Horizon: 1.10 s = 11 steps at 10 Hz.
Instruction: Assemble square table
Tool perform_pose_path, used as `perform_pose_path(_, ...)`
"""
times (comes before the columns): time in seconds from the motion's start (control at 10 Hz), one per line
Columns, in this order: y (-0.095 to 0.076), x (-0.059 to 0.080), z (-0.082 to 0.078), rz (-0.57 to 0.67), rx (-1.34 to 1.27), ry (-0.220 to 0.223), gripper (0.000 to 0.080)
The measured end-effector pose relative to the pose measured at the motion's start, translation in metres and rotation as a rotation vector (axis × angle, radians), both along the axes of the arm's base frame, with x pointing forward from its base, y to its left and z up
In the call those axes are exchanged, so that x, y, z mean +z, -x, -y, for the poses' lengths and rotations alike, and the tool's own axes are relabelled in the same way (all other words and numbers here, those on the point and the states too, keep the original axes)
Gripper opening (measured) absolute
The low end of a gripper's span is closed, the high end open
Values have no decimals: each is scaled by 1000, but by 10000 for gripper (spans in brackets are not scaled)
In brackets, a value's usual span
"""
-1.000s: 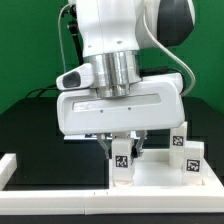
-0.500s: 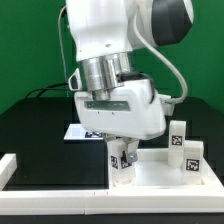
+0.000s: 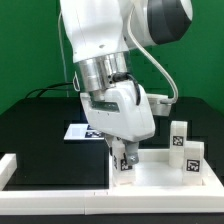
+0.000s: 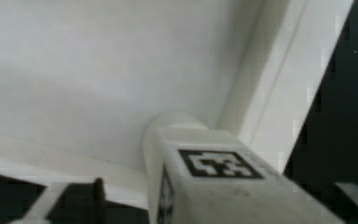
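Note:
The white square table top lies at the exterior view's lower right, and its raised rim also shows in the wrist view. My gripper is open around a white block leg with a black-white tag. The leg stands upright on the top's corner nearest the exterior view's left. In the wrist view the leg fills the space between the dark fingers of my gripper. Two more tagged legs stand at the exterior view's right.
The marker board lies on the black table behind the gripper. White border rails run along the exterior view's left and the front edge. A green wall stands behind.
The wrist has turned about its upright axis, so the hand's broad body now faces sideways. The gripper stays over the same corner with the leg in it.

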<state>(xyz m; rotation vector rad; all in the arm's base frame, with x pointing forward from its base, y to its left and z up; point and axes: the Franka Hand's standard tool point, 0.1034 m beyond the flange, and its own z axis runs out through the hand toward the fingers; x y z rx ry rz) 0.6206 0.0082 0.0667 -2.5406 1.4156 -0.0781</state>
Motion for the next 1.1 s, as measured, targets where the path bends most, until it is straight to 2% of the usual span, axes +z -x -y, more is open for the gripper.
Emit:
perform_pose_path(0.1,-2,2,-4,38,248,65,621)
perform_pose_path(0.2,-3,4,-9,55,392,96,621)
perform_pose_path(0.4,-2,2,-6,68,480,110,648)
perform_pose_path(0.8,-4,5,-1,134,1065,238,649)
perform_pose_path(1.0,-4,4,5,149,1179,254,649)
perform_pose_path(1.1,-4,4,4,145,1149,249,525)
